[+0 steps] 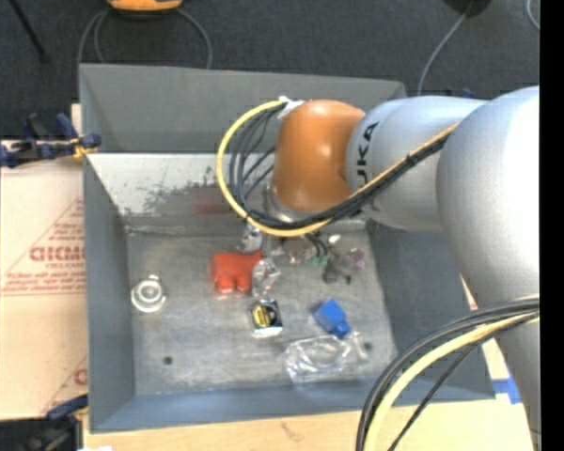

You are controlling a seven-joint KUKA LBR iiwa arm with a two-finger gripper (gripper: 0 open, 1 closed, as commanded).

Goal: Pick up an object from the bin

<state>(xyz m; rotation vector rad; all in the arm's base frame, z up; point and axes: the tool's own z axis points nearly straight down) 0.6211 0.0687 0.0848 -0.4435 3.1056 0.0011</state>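
1. In the bin [108, 280] I count one of each thing: one red piece [232, 272], one clear round thing [148, 295], one small black and yellow thing [266, 318], one blue thing [332, 318] and one crumpled clear plastic [320, 357].
2. There is also a small cluster of dark and green things [343, 261] at the right of the floor. It is partly under the arm, so I cannot count it.
3. The red piece lies flat near the middle of the bin floor. The gripper [263, 275] is low in the bin, just beside the right edge of this piece. I cannot tell whether they touch.
4. Whether the gripper is released or clenched, I cannot tell. I see nothing that is clearly grasped in it.
5. The black and yellow thing lies just below the gripper, apart from the red piece. The blue thing is near, toward the lower right, and the clear plastic lies beyond it at the front wall.
6. The clear round thing is alone at the left, well apart from the gripper.
7. The orange cover [310, 153] and the yellow cable [224, 148] of the wrist hang above the back of the bin and hide the floor there.
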